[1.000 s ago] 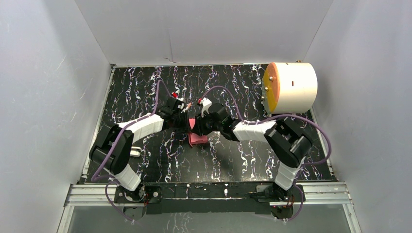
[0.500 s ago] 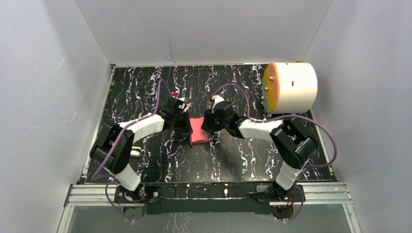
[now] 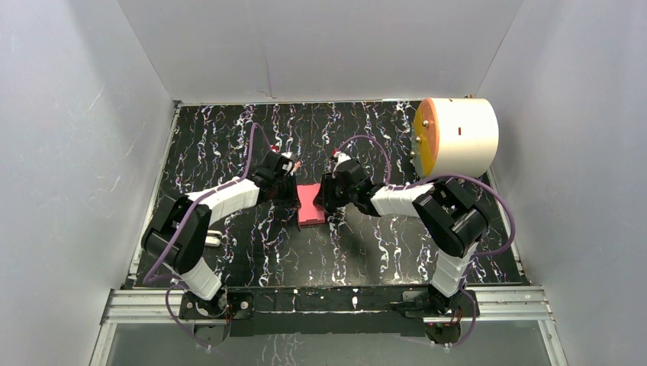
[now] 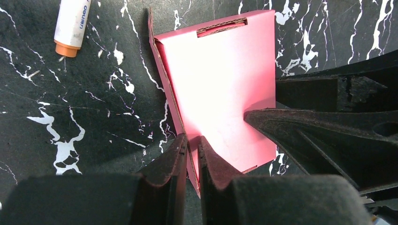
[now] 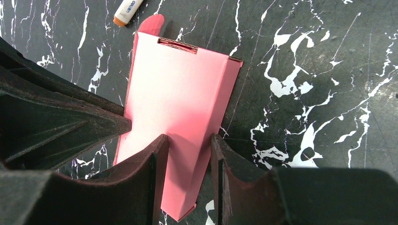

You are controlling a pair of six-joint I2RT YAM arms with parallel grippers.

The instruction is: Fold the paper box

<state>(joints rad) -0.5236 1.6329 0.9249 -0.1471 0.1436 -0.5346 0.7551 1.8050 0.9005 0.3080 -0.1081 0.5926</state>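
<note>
The paper box (image 3: 311,204) is a red-pink flat box lying on the black marbled table between both grippers. In the left wrist view the paper box (image 4: 220,84) shows a slot at its far end. My left gripper (image 4: 192,150) is shut on the thin card edge along its left side. In the right wrist view the paper box (image 5: 178,98) runs under my right gripper (image 5: 187,154). Those jaws stand apart, one finger (image 5: 157,159) over the top panel, the other outside the right side wall. In the top view the left gripper (image 3: 290,192) and right gripper (image 3: 324,197) flank the box.
A big white cylinder (image 3: 456,137) with an orange face stands at the back right. A white marker with an orange tip (image 4: 72,23) lies just beyond the box, also seen as the marker (image 5: 127,8). A small white object (image 3: 214,240) lies by the left arm. Grey walls enclose the table.
The right gripper has drawn back to the right and come down astride the right side of the box, which now lies flatter. The left jaws have closed on the box's left edge.
</note>
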